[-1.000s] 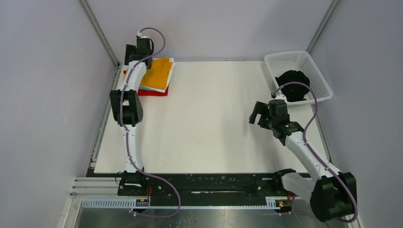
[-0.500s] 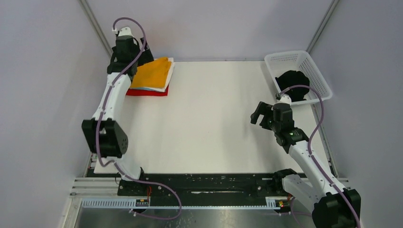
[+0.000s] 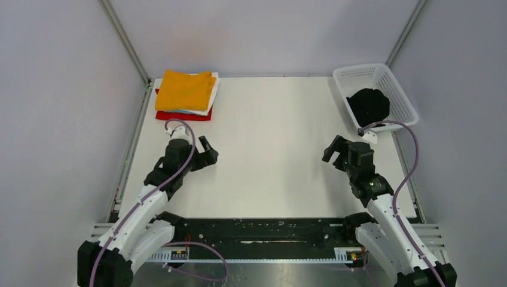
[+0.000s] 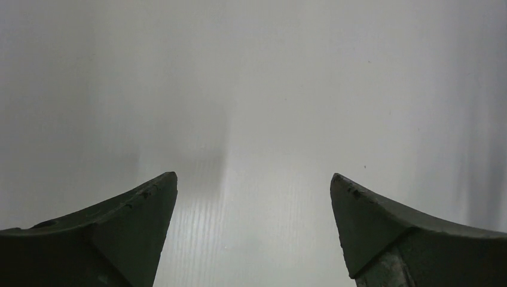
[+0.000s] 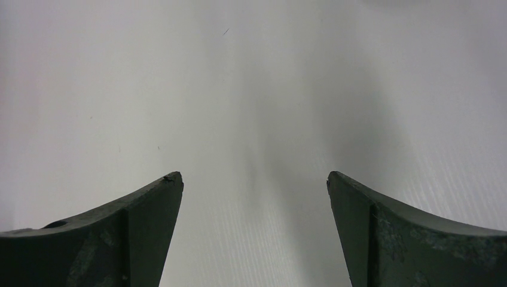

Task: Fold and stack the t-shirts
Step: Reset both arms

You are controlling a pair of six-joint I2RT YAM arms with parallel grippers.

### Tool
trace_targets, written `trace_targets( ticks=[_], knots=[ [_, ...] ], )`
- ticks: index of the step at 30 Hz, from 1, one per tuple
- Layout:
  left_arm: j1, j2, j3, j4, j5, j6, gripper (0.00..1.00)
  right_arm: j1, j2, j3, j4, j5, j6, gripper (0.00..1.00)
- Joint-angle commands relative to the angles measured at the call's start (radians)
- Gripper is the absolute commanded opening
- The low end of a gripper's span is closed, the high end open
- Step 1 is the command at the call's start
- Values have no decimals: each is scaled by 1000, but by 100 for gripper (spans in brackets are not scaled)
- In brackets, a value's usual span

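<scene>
A folded mustard-yellow t-shirt (image 3: 184, 89) tops a stack at the table's far left, over a white shirt (image 3: 211, 98), a thin light-blue layer and a red shirt (image 3: 182, 116) at the bottom. A black t-shirt (image 3: 367, 104) lies bunched in the white basket (image 3: 353, 75) at the far right. My left gripper (image 3: 209, 156) is open and empty over bare table, near of the stack; in the left wrist view (image 4: 254, 179) only white table shows between its fingers. My right gripper (image 3: 332, 150) is open and empty, near of the basket; the right wrist view (image 5: 254, 177) shows bare table.
The white table top (image 3: 269, 143) spreads between the two grippers. Grey walls and metal frame posts (image 3: 122, 39) enclose the back and sides. A black rail (image 3: 257, 230) with the arm bases runs along the near edge.
My left arm has pulled back from the stack at the far left to the near-left middle of the table, leaving the yellow shirt uncovered. My right gripper has drawn slightly nearer.
</scene>
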Motion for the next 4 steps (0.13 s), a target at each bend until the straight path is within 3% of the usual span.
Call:
trace_targets(
  ticks=[1,4],
  knots=[
    [0,-134,13,-6,-148,-44,99,-3,-47,-25,22,93,22,99],
    [1,-166,23,-17,-136,-33,99,-2,-59,-30,17,95,17,99]
  ],
)
